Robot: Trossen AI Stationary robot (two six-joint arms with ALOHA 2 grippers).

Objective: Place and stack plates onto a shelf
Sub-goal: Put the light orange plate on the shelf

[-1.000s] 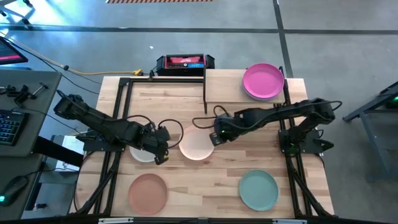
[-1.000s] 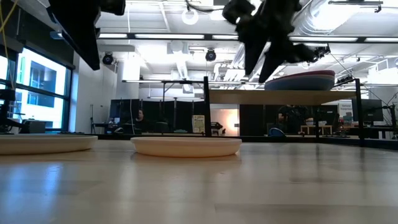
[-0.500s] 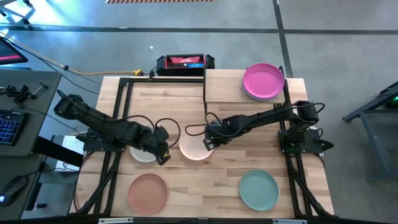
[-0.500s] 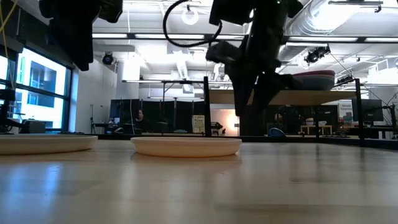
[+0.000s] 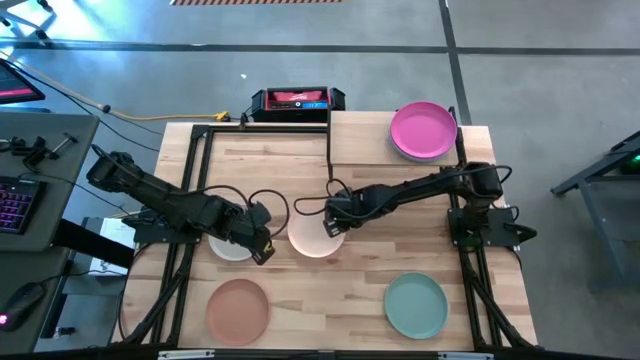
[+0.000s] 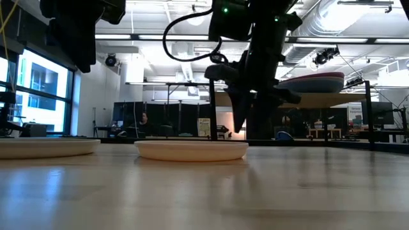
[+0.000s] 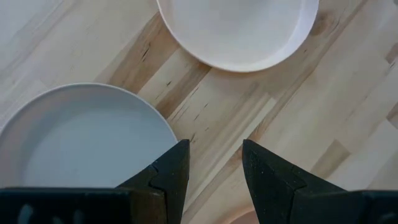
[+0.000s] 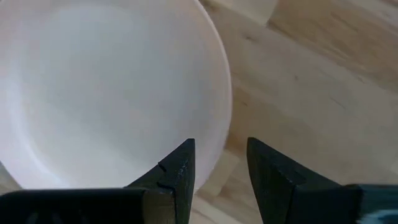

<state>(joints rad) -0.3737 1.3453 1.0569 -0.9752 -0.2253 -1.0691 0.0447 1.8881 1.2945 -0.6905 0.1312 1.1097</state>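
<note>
Magenta-topped stack on shelf; four plates left on bench. Right tool spread over peach plate; left tool released.

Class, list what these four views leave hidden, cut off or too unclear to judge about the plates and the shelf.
- Cream plate: high view, mostly covered by the left gripper.
- Stack under the magenta plate on the shelf: how many plates lie beneath cannot be counted.
- Terracotta plate and teal plate: absent from the low view.
- Peach plate: right wrist view, cut off by the edge.
</note>
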